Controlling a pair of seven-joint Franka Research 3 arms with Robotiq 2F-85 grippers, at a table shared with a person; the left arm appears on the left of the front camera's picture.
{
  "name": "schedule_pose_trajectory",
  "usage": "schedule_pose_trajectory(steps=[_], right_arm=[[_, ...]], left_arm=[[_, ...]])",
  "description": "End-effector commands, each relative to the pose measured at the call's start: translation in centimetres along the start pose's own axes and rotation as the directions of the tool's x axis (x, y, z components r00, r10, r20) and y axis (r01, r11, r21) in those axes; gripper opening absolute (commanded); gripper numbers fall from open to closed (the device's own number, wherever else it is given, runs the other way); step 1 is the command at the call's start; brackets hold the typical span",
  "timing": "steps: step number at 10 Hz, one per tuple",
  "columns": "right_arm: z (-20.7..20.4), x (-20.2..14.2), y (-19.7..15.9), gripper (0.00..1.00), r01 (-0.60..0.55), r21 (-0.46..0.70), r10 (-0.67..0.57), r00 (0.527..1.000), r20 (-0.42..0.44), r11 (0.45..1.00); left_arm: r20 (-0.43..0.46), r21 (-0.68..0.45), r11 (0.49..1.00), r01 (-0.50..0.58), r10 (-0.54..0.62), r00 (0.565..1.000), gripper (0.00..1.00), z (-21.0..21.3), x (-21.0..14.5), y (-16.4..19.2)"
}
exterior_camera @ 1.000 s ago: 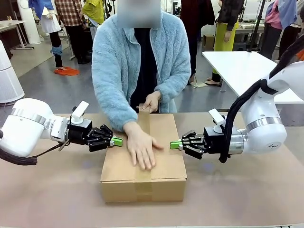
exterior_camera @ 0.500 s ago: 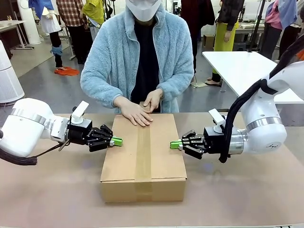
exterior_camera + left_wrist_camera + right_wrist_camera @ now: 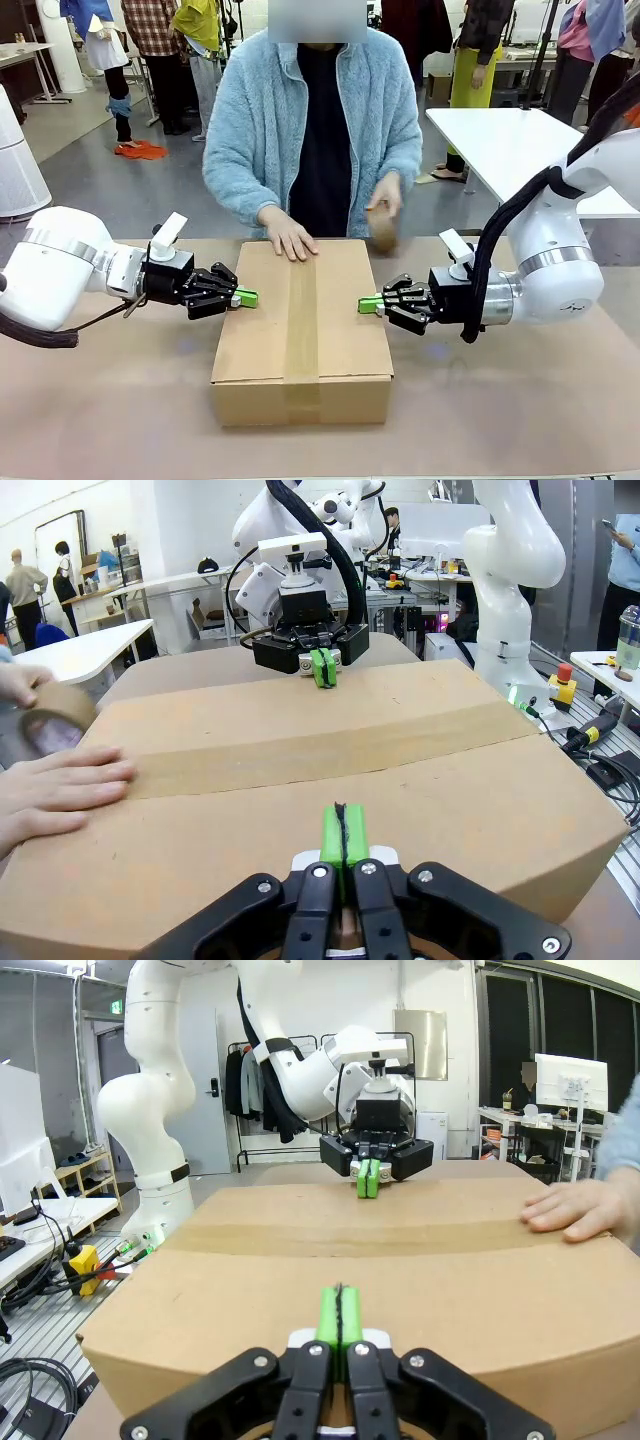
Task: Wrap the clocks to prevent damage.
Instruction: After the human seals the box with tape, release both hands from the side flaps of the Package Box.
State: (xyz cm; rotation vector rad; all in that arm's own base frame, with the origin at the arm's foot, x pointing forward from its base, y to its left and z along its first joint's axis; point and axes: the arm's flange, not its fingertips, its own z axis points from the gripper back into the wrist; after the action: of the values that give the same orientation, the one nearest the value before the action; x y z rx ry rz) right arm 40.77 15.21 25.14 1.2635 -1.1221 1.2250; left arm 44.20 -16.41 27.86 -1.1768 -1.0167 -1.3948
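One box (image 3: 300, 330) sits mid-table with a single strip of tape (image 3: 301, 320) running down its top seam; no clock is visible, so any clocks are presumably sealed inside. The left gripper (image 3: 243, 297) keeps its pinched-together green tips at the box's lid, just inside the left edge, and the right gripper (image 3: 368, 304) does the same from the opposite side, neither holding anything, both simply bracing. From each wrist view the tips meet flat with no gap and the other gripper faces it across the lid. The person rests one hand (image 3: 291, 240) on the far end of the tape and lifts the tape roll (image 3: 381, 228) away with the other hand (image 3: 386, 200). The step seems to be steadying the box while the seam is sealed, and doing it well likely means keeping even pressure on both sides of the lid, level with each other, so the box neither slides nor twists, and avoiding denting the cardboard. Count: one box, one tape strip, one roll, two grippers, two hands.
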Motion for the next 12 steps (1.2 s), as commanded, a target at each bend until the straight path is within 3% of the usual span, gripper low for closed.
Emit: schedule_pose_trajectory(steps=[1,3,4,7,8,9,12], right_arm=[[-0.1,-0.1,0.1,0.01,0.0,-0.007,0.0,1.0,-0.009,1.0],[0.0,0.0,0.0,0.01,0.0,0.0,0.0,1.0,0.0,1.0],[0.7,1.3,0.5,0.01,-0.009,0.002,0.01,0.998,-0.058,1.0],[3.9,9.1,3.4,0.01,-0.015,-0.041,0.003,0.954,-0.299,0.999],[5.2,12.5,5.1,0.01,0.041,-0.012,-0.042,0.903,-0.428,0.999],[6.3,15.4,6.6,0.01,0.023,-0.03,-0.035,0.866,-0.5,0.999],[8.8,23.3,10.8,0.01,-0.04,-0.131,-0.044,0.813,-0.581,0.991]], left_arm=[[-0.005,0.007,1.0,-0.001,0.001,1.0,0.0,-0.2,-0.1,0.0],[-0.005,0.007,1.0,-0.001,0.001,1.0,0.0,-0.2,-0.1,0.0],[0.0,0.0,1.0,0.0,0.0,1.0,0.0,0.0,0.0,0.0],[-0.222,0.021,0.999,-0.027,0.031,0.975,0.0,4.5,8.1,-1.0],[-0.281,0.03,0.999,-0.04,0.047,0.959,0.0,6.3,10.7,-1.6],[-0.36,0.036,0.998,-0.057,0.066,0.931,0.0,7.5,12.3,-2.2],[-0.553,0.116,0.99,-0.082,0.133,0.823,0.0,11.0,17.3,-4.7]])
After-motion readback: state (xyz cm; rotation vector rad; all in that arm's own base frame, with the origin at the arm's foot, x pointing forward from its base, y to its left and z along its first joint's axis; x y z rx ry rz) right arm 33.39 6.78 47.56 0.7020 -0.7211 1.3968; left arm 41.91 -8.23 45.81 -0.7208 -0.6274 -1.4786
